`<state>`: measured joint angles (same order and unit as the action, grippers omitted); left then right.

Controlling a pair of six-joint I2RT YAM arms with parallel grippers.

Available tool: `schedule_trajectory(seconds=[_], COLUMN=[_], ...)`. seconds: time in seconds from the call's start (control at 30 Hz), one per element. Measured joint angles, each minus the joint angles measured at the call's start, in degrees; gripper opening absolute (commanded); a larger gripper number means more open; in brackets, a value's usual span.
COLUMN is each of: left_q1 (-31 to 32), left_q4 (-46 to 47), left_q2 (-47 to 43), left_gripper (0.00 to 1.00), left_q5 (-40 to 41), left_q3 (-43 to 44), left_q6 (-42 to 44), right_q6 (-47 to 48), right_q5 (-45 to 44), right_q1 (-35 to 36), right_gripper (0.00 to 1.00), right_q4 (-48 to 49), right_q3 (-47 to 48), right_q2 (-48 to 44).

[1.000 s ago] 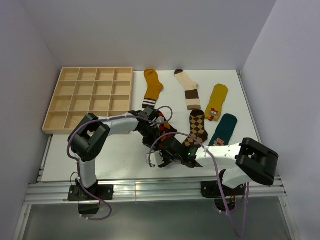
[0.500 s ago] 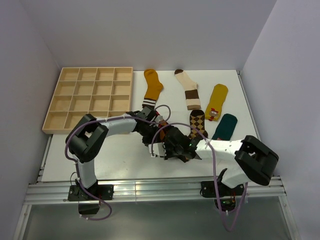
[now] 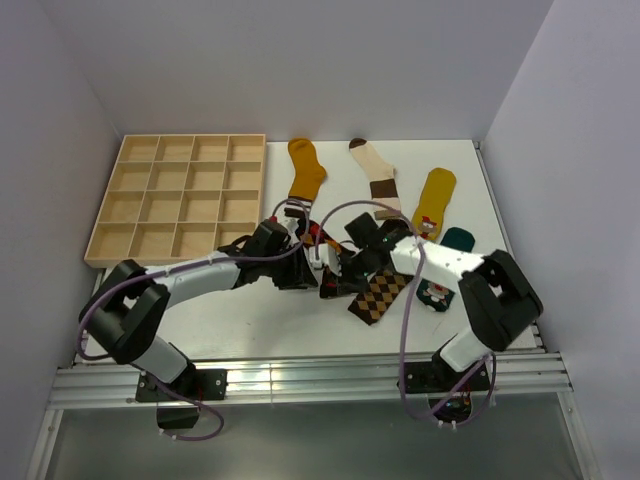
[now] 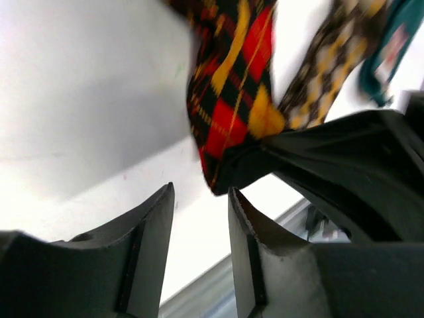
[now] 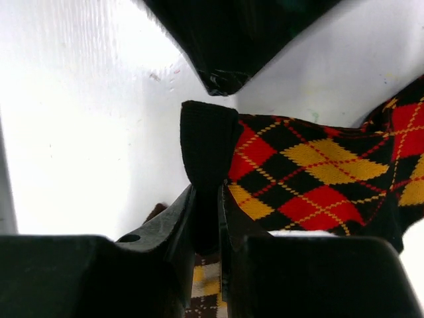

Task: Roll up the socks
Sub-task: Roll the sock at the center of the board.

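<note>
Socks (image 3: 377, 185) of short fabric lie flat on the white table (image 3: 230, 310), mostly far right; none looks rolled. At centre the right gripper (image 5: 207, 199) pinches the red-and-black argyle fabric sock (image 5: 298, 172) by its cuff, while the left gripper (image 4: 199, 205) stands parted and empty just beside it.

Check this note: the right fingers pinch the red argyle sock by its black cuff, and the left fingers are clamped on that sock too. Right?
Not quite. The left fingers stand apart with nothing between them, as the left wrist view shows. The right fingers do pinch the red argyle sock by its black cuff.
</note>
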<state>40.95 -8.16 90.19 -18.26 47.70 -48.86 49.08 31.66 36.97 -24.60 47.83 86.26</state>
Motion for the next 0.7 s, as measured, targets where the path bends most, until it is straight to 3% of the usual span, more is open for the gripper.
schedule_trajectory(seconds=[0.2,0.4,0.7], left_q1=[1.49,3.96,8.24], left_q4=[9.35,15.72,26.34], left_q2=[-4.87,-5.07,-2.54], left_gripper=[0.47,0.47,0.51], left_q5=[9.51,14.95,18.25], left_q3=[-3.85,-5.84,-6.25], left_q6=[0.46,6.27,20.37], right_q6=[1.81,5.31,6.91], right_q5=[11.19,18.47,22.32], right_q1=[-7.82,-13.00,-16.20], right_gripper=[0.11,0.11,0.11], right_q4=[-15.74,-34.51,-48.22], right_q3=[15.34,32.54,37.03], right_q2=[15.56,32.44,40.65])
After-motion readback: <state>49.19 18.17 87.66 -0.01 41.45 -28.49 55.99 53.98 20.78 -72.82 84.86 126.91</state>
